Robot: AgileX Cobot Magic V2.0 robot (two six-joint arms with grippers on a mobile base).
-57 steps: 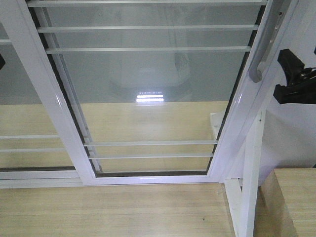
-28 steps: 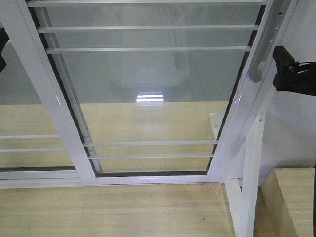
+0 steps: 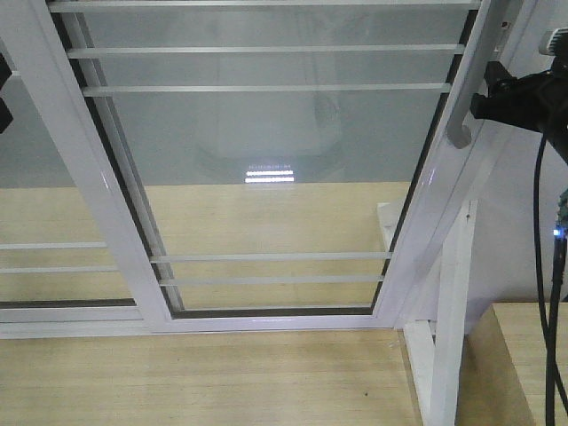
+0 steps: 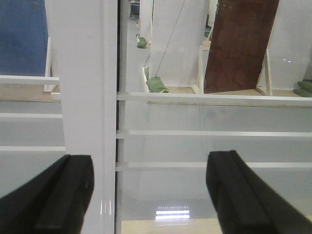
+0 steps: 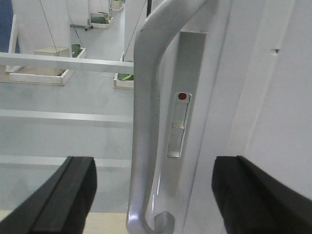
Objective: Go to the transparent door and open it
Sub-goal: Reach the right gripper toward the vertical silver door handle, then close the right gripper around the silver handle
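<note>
The transparent door (image 3: 266,160) fills the middle of the front view. Its glossy white frame runs from 10 o'clock down to 6 o'clock and up again to 1 o'clock. Thin white bars cross the glass near the top and near the bottom. Its curved pull handle (image 3: 463,106) sits on the right upright at 2 o'clock, hooked end down.

The right gripper (image 3: 486,105) hangs just beside the handle on its 3 o'clock side. Dark cables (image 3: 543,266) drop along the right edge of the picture. A white stand (image 3: 448,346) rises at 5 o'clock near the door's lower right corner, and a wooden box (image 3: 532,355) lies beyond it, so that side is crowded. Pale wooden floor (image 3: 204,377) lies open from 6 to 8 o'clock. A second barred panel (image 3: 44,213) sits at 9 o'clock behind the door's left upright. Only a dark sliver of the left gripper (image 3: 3,102) shows at the edge there.

In the right wrist view the right gripper is spread wide. Its black fingers (image 5: 63,195) stand at 7 and 5 o'clock, and the handle rises between them with a gap on each side, touching neither. A latch slot (image 5: 178,126) with a red dot at its top lies just beside the handle at 3 o'clock.

In the left wrist view the left gripper is likewise spread and holds nothing. A white frame upright (image 4: 83,97) stands ahead of its 7 o'clock finger, with barred glass ahead of the rest of the gap.
</note>
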